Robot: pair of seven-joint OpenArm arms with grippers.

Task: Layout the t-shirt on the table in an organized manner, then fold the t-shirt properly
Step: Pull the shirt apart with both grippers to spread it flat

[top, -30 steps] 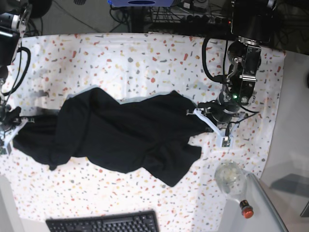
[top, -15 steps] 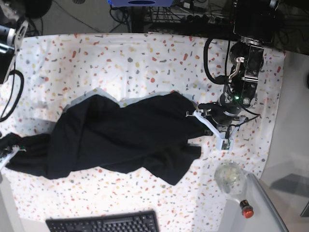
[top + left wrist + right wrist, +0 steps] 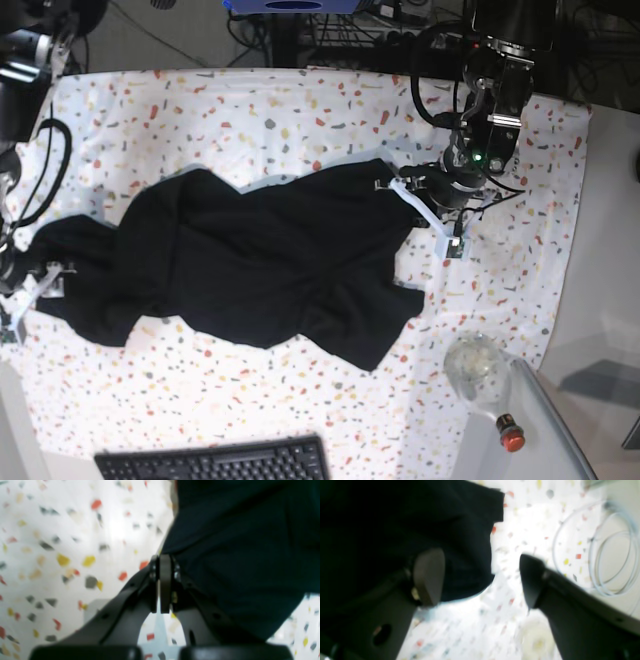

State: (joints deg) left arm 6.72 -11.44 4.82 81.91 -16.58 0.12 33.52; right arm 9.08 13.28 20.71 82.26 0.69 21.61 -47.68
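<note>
The black t-shirt (image 3: 255, 270) lies crumpled lengthwise across the middle of the speckled table (image 3: 300, 110). On the right of the base view, my left gripper (image 3: 400, 190) is shut on the shirt's right edge. The left wrist view shows its closed fingers (image 3: 162, 560) meeting the dark fabric (image 3: 237, 542). On the left of the base view, my right gripper (image 3: 38, 278) is at the shirt's left end. In the right wrist view that gripper (image 3: 478, 555) is open, and the cloth (image 3: 395, 530) lies behind its left finger (image 3: 430, 577).
A black keyboard (image 3: 215, 462) lies at the near edge. A clear round bowl (image 3: 477, 368) and a red-capped item (image 3: 511, 436) sit at the near right corner. A coiled pale cable (image 3: 607, 555) lies beside the table in the right wrist view.
My right gripper has opened and let go of the shirt's left end. My left gripper has drawn the right edge toward the far side of the table.
</note>
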